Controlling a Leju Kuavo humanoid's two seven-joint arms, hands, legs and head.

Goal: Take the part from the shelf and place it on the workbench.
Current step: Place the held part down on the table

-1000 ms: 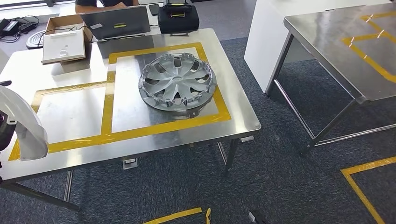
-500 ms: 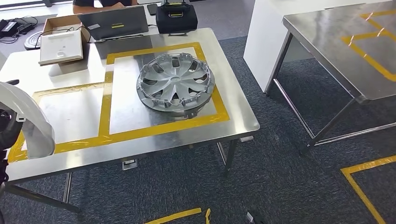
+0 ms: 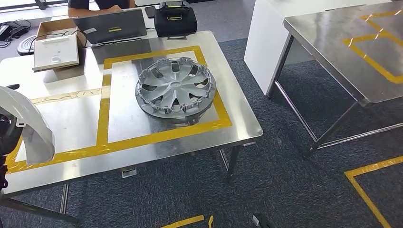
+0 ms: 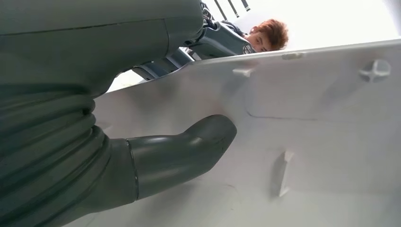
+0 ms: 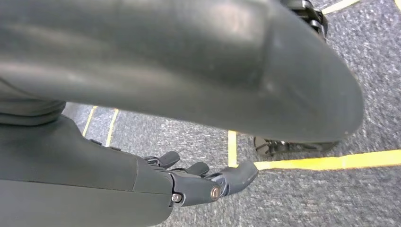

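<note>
The left hand [image 4: 142,161] holds the white part [image 3: 28,126], a curved moulded panel, with its thick thumb [image 4: 189,151] pressed flat against the panel's ribbed inner face; the other fingers are hidden behind the plastic, so I cannot tell how they lie, though they presumably clamp the far side. In the head view the part hangs at about nine o'clock, over the near-left corner of the workbench [image 3: 237,114], above the left of two yellow-taped bays [image 3: 102,111]; whether it touches the steel yet cannot be told. That bay looks like the intended spot, since the bay at about twelve o'clock is already taken by a silver wheel cover [image 3: 176,90] lying flat inside its tape. Holding the panel by its inner face keeps the long curve upright and clear of the table edge while it is carried in. The right hand [image 5: 203,182] hangs over the carpet with fingers open and holding nothing, out of the way. At the far edge, around eleven o'clock, sit a laptop [image 3: 114,26], a cardboard box [image 3: 57,47] and a black case [image 3: 175,20].
</note>
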